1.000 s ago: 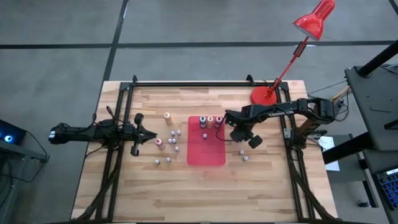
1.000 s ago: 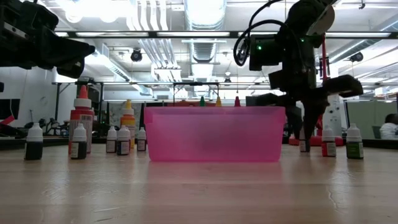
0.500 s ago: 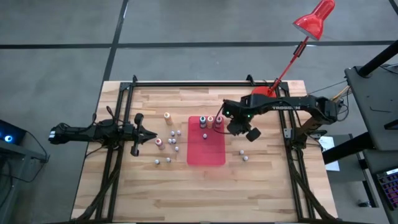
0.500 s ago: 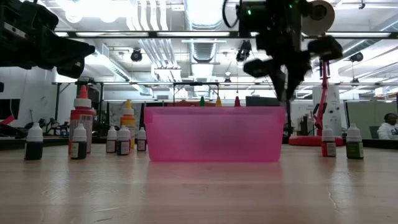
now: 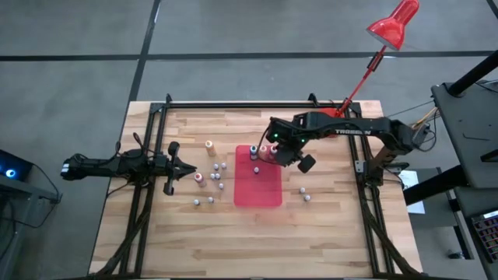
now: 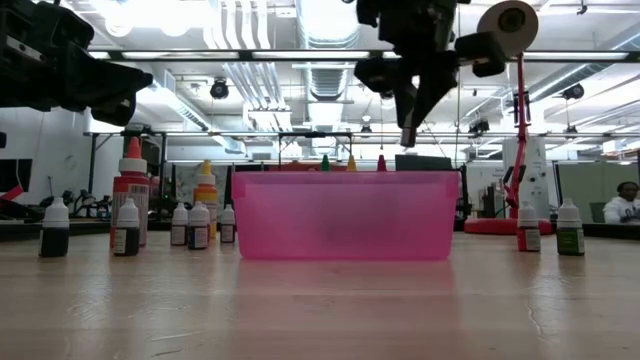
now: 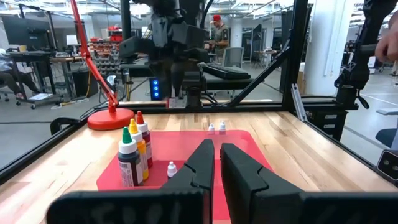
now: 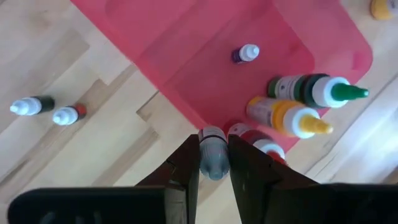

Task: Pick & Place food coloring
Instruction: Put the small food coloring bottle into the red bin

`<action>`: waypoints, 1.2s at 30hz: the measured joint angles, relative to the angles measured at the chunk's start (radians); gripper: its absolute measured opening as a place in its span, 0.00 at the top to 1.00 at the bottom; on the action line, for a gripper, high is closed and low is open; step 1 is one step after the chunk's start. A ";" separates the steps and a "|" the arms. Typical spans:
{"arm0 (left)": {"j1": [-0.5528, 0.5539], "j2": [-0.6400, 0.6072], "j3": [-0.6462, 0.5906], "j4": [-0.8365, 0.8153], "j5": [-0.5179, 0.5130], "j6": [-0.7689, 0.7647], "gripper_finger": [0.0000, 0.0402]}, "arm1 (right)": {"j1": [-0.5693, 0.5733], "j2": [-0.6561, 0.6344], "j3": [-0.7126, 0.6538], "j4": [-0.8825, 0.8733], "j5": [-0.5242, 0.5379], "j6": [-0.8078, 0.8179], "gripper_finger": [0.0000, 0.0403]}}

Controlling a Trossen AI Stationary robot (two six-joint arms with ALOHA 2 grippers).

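Note:
My right gripper [image 8: 213, 167] hangs above the far right corner of the flat red tray [image 5: 261, 194], fingers pointing steeply down, shut on one tiny greyish food coloring bottle [image 8: 213, 155]. In the tray stand three taller bottles with green [image 8: 311, 90], yellow [image 8: 283, 116] and red [image 8: 261, 143] tops, and one tiny bottle [image 8: 245, 54]. More tiny bottles stand on the table left of the tray [image 5: 216, 179] and right of it [image 5: 305, 193]. My left gripper [image 5: 175, 165] waits shut at the table's left, pointing level toward the tray. My right gripper pinches the tiny bottle by its two sides [image 8: 213, 149] between its two fingers, coming from above and pointing steeply down. The bottle is lifted clear, high over the tray's far right corner [image 6: 407, 135].
A red desk lamp stands with its round base [image 5: 331, 119] at the table's far right. A tall red-capped bottle [image 6: 131, 200] and an orange one [image 5: 209, 145] stand left of the tray. Bare wood lies along the table's near side.
My right gripper has risen from table height right of the tray, carrying the tiny bottle up clear of the table. It has moved toward the table's left and far side, to above the tray's far right corner, and has rolled a little.

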 joint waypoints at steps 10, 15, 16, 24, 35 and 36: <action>0.000 0.000 0.000 0.000 0.000 0.000 0.99 | 0.038 0.092 0.053 0.002 0.001 -0.053 0.84; 0.000 0.000 0.000 0.000 0.000 0.000 0.99 | 0.056 0.135 0.073 0.006 0.001 -0.106 0.84; 0.000 0.000 0.000 0.000 0.000 0.000 0.99 | 0.059 0.146 0.078 0.000 0.000 -0.121 0.84; 0.000 0.000 0.000 0.000 0.000 0.000 0.99 | 0.063 0.206 0.155 0.003 0.000 -0.156 0.84; 0.000 0.000 0.000 0.000 0.000 0.000 0.99 | 0.063 0.308 0.279 0.001 -0.002 -0.158 0.84; 0.000 0.000 0.000 0.000 0.000 0.000 0.99 | 0.063 0.315 0.281 0.001 -0.002 -0.158 0.84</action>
